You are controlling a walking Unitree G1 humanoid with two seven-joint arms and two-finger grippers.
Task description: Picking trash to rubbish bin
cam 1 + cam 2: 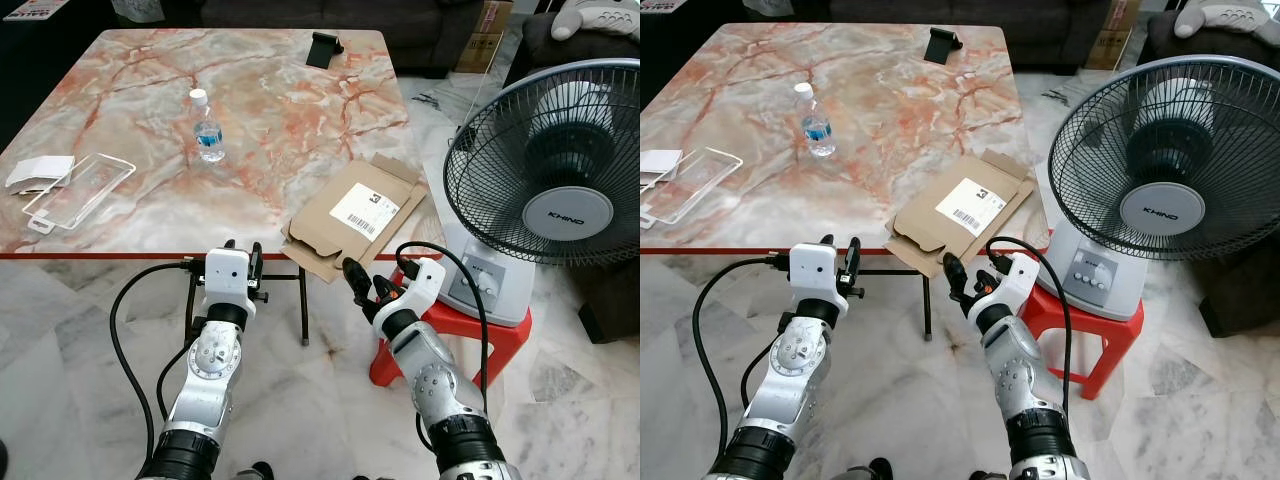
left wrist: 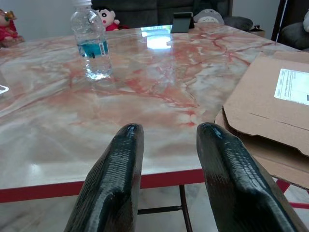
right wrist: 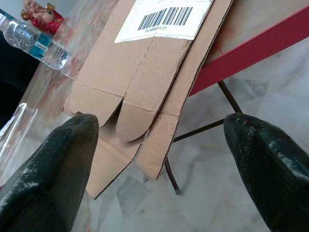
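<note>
I hold my right end effector (image 1: 362, 284), fingers spread wide and empty, just below the flattened cardboard box (image 1: 352, 218) overhanging the desk (image 1: 150, 120) edge, an easy lip to pinch. My left end effector (image 1: 243, 262) hovers partly open, empty.

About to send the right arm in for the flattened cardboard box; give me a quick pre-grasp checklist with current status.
1. Right gripper open: ok, fingers spread wide.
2. Aimed at flattened cardboard box: ok, its overhanging edge lies between the fingers in the right wrist view.
3. Contact made: not ok, gripper short of the box.
4. Box edge juts past table rim: ok.
5. Left gripper clear: ok, open, apart at table edge.
6. Rubbish bin located: cannot tell.
</note>
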